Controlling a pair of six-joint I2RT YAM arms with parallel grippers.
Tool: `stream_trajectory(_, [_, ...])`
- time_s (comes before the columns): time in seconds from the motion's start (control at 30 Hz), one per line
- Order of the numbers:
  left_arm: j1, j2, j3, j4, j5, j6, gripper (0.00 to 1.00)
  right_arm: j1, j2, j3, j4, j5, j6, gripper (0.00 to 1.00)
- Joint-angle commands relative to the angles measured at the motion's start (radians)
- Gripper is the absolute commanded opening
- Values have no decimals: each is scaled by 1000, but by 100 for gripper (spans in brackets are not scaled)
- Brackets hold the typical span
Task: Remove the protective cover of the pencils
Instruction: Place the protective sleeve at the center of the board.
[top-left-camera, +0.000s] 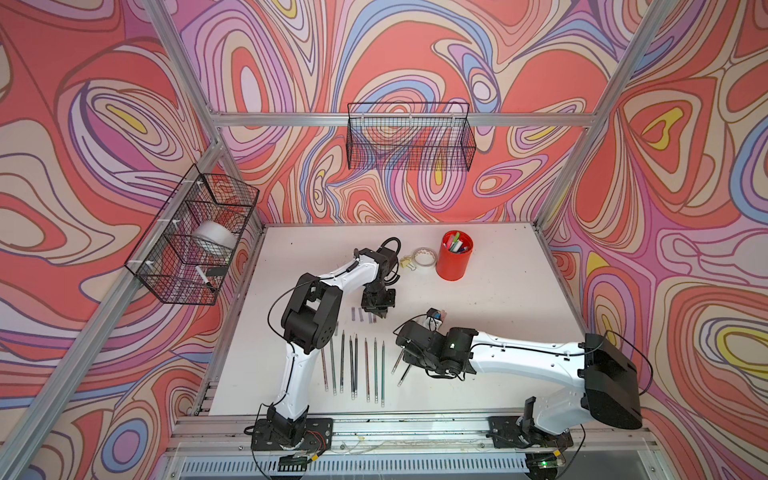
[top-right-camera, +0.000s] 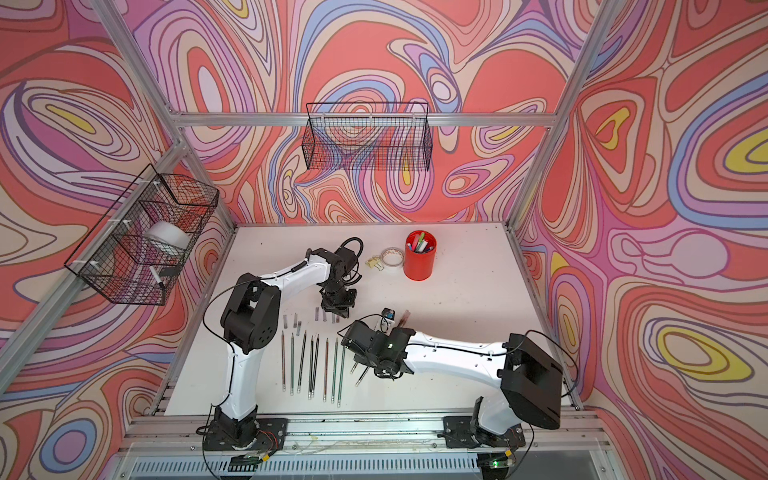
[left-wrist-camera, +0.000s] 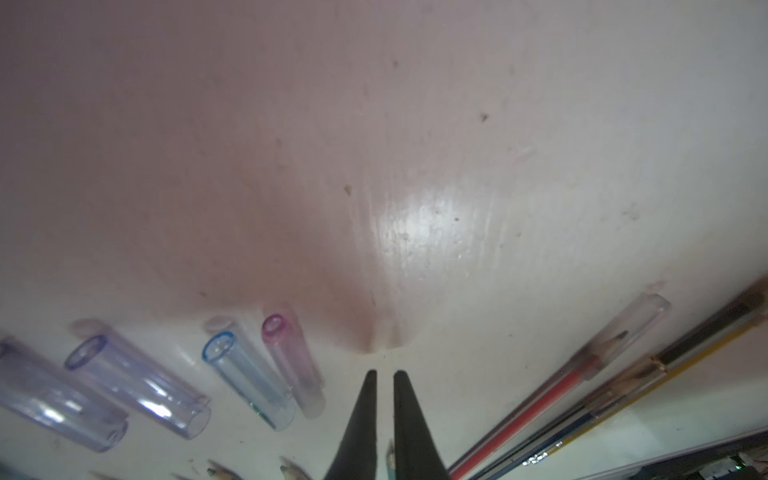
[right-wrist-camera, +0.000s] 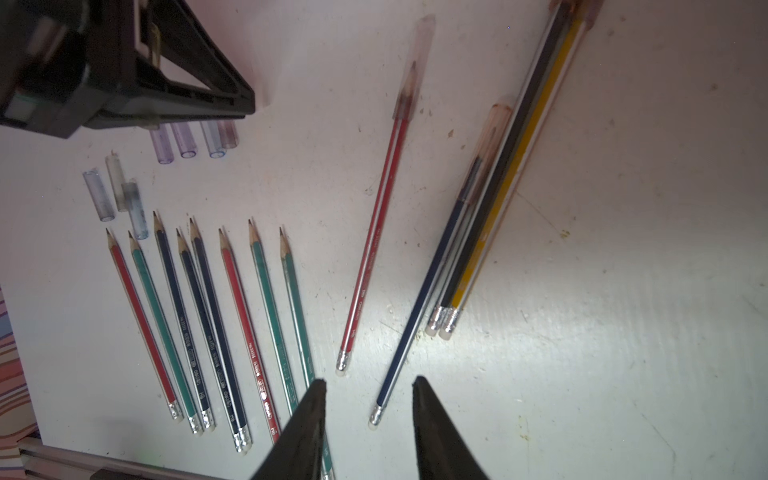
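Eight bare pencils are laid side by side on the white table, near its front edge and between the two arms. Their long axes are kept nearly parallel and run front to back. The sharpened tips are turned toward the back wall and the eraser ends toward the front rail. Just beyond those tips, loose clear covers are scattered with their axes roughly in line with the pencils. Four are ranged in a row beside the left gripper, and three more are grouped nearer the row's left end. The left gripper is pointed down close over the table, its fingers drawn together to a thin slit. To the right of the row, four capped pencils are set at a slant, with eraser ends toward the front and covered tips angled away toward the back and right. A red pencil is placed alone. A blue pencil is laid with its covered end touching a black and yellow pair, which are pressed side by side. The pair's far ends are cut off at the picture's edge. The right gripper is held above the blue pencil's eraser end, its fingers spread apart and nothing clasped.
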Motion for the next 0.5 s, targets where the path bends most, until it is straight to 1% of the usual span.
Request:
stream_trajectory(0.0, [-3, 23, 30, -53, -13, 10, 0, -20, 33, 37, -13, -3, -24, 37])
stream_trajectory(0.27, [-5, 33, 36, -60, -12, 13, 0, -67, 117, 100, -19, -38, -60, 37])
stream_trajectory(0.47, [-5, 40, 42, -68, -12, 13, 4, -109, 169, 110, -9, -70, -69, 37])
